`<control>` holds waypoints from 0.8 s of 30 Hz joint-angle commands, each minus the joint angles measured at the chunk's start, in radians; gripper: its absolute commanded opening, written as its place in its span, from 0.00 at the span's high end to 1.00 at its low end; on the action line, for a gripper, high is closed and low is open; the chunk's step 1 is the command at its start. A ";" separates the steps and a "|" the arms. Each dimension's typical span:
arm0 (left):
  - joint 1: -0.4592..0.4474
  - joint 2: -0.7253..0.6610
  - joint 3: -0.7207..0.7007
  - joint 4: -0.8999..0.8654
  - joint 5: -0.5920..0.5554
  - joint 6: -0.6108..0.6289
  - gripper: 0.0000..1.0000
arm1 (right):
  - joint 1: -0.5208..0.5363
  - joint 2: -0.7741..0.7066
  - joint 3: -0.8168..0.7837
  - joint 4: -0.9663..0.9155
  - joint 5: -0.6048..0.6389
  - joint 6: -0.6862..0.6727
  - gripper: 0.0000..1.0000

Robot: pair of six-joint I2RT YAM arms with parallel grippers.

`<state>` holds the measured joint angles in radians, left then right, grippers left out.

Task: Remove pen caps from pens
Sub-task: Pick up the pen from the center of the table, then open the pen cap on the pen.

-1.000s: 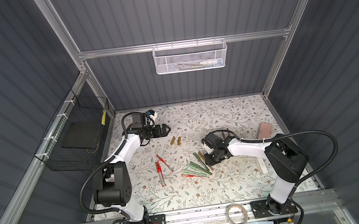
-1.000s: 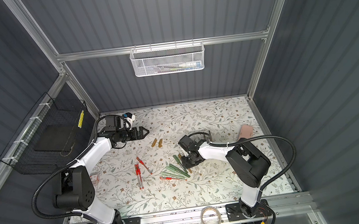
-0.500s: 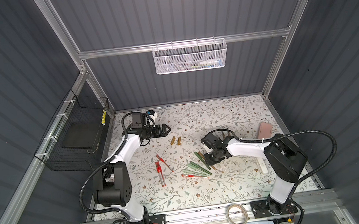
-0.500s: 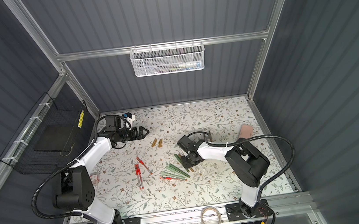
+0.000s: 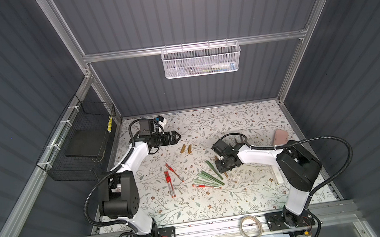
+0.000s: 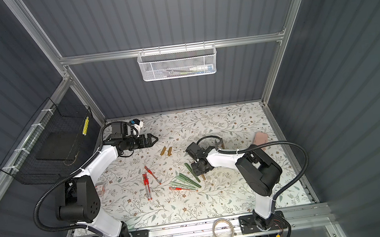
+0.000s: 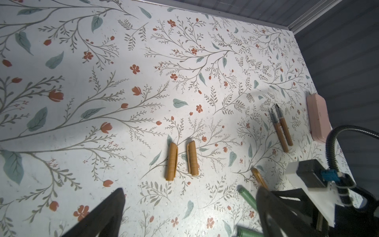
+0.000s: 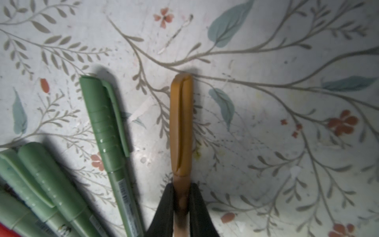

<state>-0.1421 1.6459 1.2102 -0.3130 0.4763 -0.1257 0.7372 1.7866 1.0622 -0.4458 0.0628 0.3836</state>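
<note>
Gold-brown pen (image 8: 181, 180) is being pinched at its barrel by the right gripper (image 8: 182, 189), jaws closed just behind the cap (image 8: 181, 123). Its long axis is running straight out from the jaws toward the table's (image 5: 233, 123) back edge. Green pens (image 8: 106, 127) are lying just beside it, apart. The left gripper (image 5: 175, 135) is hovering wide open nearer the back-left corner, beside two loose caps (image 7: 171, 162), free to pull.

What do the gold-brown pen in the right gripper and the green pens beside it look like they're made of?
The gold-brown pen: probably moulded plastic, satin; its clip looks formed in one piece with it, with only a soft sheen. The green pens: seemingly matte plastic too; moulded ridges beside the clip, a printed label on the barrel.
</note>
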 commanded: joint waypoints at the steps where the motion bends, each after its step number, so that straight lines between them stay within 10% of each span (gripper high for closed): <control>1: 0.009 0.000 0.004 0.031 0.134 -0.041 0.00 | -0.016 -0.070 0.005 -0.036 0.012 -0.003 0.90; 8: 0.009 0.015 -0.038 0.199 0.382 -0.224 0.01 | -0.032 -0.195 0.027 0.159 -0.191 0.041 0.91; 13: 0.009 0.022 -0.186 0.721 0.578 -0.619 0.05 | -0.063 -0.248 0.000 0.456 -0.451 0.143 0.93; 24: 0.009 0.004 -0.302 1.404 0.667 -0.971 0.10 | -0.086 -0.162 -0.093 1.208 -0.778 0.513 0.92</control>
<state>-0.1402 1.6608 0.9295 0.8383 1.0851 -0.9737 0.6575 1.5780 0.9993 0.4782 -0.5842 0.7467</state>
